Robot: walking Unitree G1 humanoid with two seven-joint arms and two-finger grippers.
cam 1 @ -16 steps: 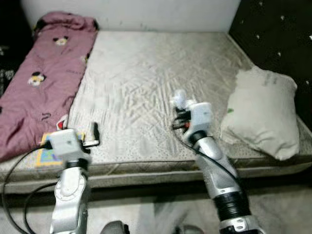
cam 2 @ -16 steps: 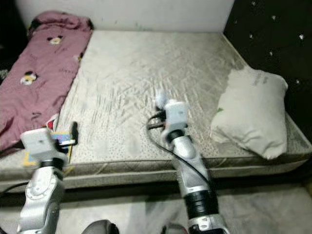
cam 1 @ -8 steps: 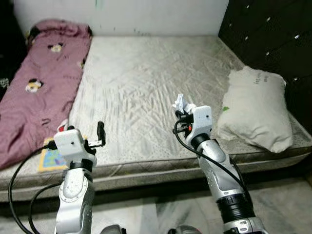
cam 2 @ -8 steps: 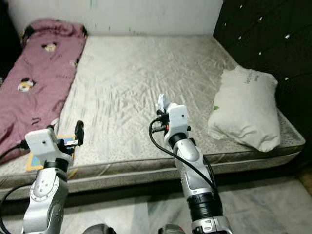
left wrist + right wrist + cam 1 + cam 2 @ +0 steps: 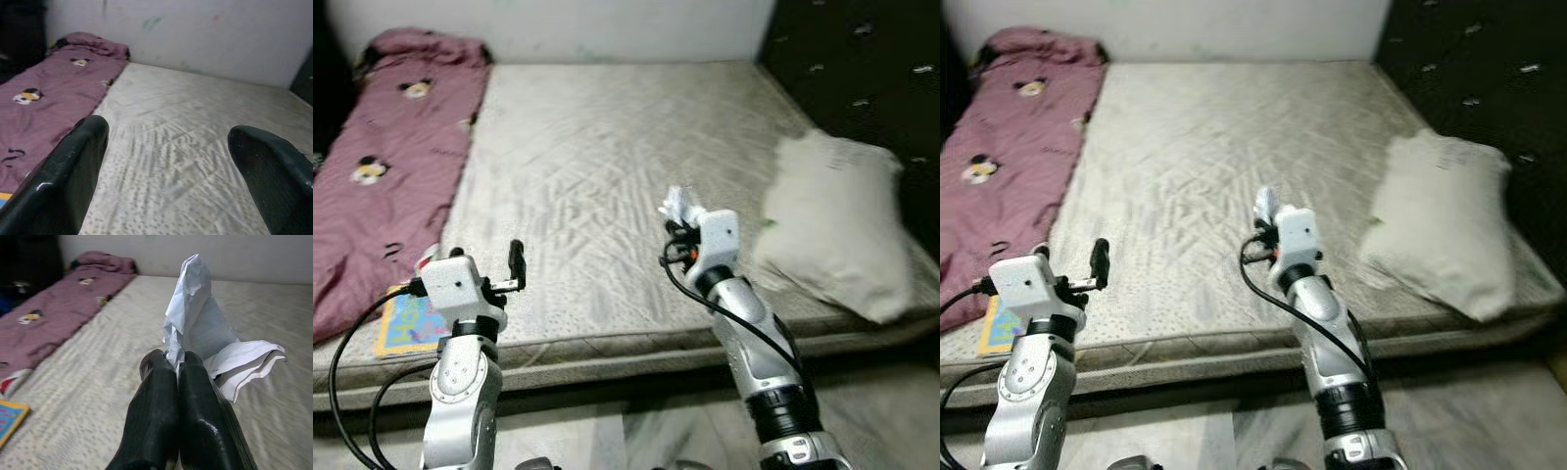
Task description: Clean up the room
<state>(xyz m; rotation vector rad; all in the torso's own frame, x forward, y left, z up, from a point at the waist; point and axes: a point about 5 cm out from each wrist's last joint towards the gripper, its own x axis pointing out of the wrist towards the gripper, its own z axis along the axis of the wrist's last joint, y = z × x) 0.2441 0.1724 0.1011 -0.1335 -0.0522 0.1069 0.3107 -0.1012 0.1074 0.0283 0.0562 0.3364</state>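
Observation:
My right gripper (image 5: 680, 211) is raised over the near part of the bed (image 5: 607, 137), shut on a crumpled white paper (image 5: 205, 340) that sticks up from between its fingers (image 5: 195, 396). The paper (image 5: 677, 203) also shows in the head view above the right wrist. My left gripper (image 5: 514, 266) is held over the bed's near left edge, open with nothing between its fingers (image 5: 73, 176). A colourful book (image 5: 409, 321) lies on the mattress edge beside the left arm. A pink cartoon-print blanket (image 5: 382, 157) runs along the bed's left side.
A white pillow (image 5: 837, 220) lies at the bed's right side against a dark tufted wall (image 5: 862, 69). A pale wall (image 5: 607, 24) stands behind the bed. Grey marbled floor (image 5: 626, 431) lies in front of the bed.
The camera has shifted and swayed, so the whole scene has slid a little. Both arms hold about the same pose, the right still gripping the paper.

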